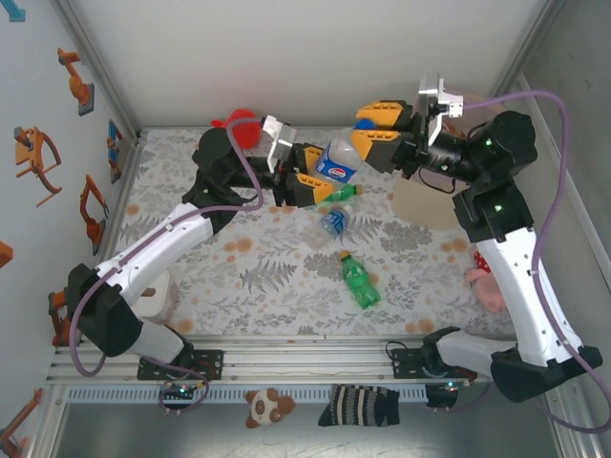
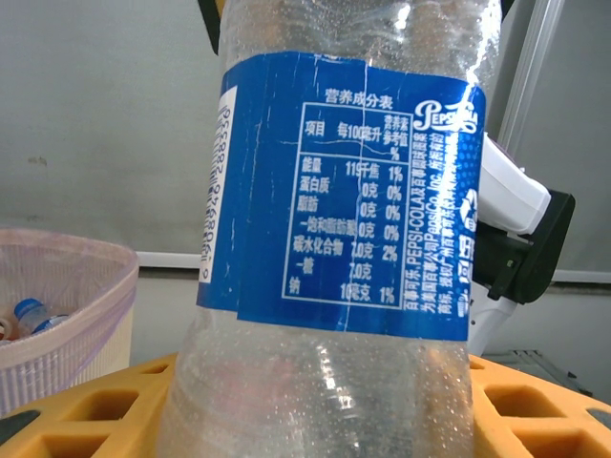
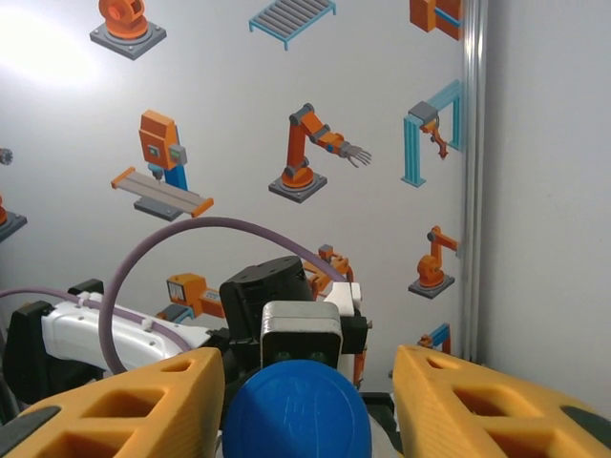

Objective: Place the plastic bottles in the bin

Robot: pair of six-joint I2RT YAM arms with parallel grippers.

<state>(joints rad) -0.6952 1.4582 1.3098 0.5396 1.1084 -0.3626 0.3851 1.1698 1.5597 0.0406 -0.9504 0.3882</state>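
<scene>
A clear Pepsi bottle (image 1: 336, 162) with a blue label (image 2: 344, 200) hangs above the back of the table, held by my left gripper only. My left gripper (image 1: 315, 170) is shut on its lower body, whose clear plastic sits between the yellow fingers (image 2: 95, 410). My right gripper (image 1: 361, 132) is closing around the top end; the blue cap (image 3: 298, 415) sits between its orange fingers (image 3: 143, 401). The bin (image 2: 57, 305) stands at the left of the left wrist view with bottles inside, and its beige side (image 1: 420, 202) shows under the right arm. Three more bottles lie on the table: green (image 1: 360, 280), green (image 1: 342, 193), blue-labelled (image 1: 333, 221).
A red plush toy (image 1: 241, 124) sits at the back left and a pink plush (image 1: 487, 277) at the right edge. A small bear toy (image 1: 267, 405) and a striped sock (image 1: 361, 405) lie below the rail. Walls close in on three sides.
</scene>
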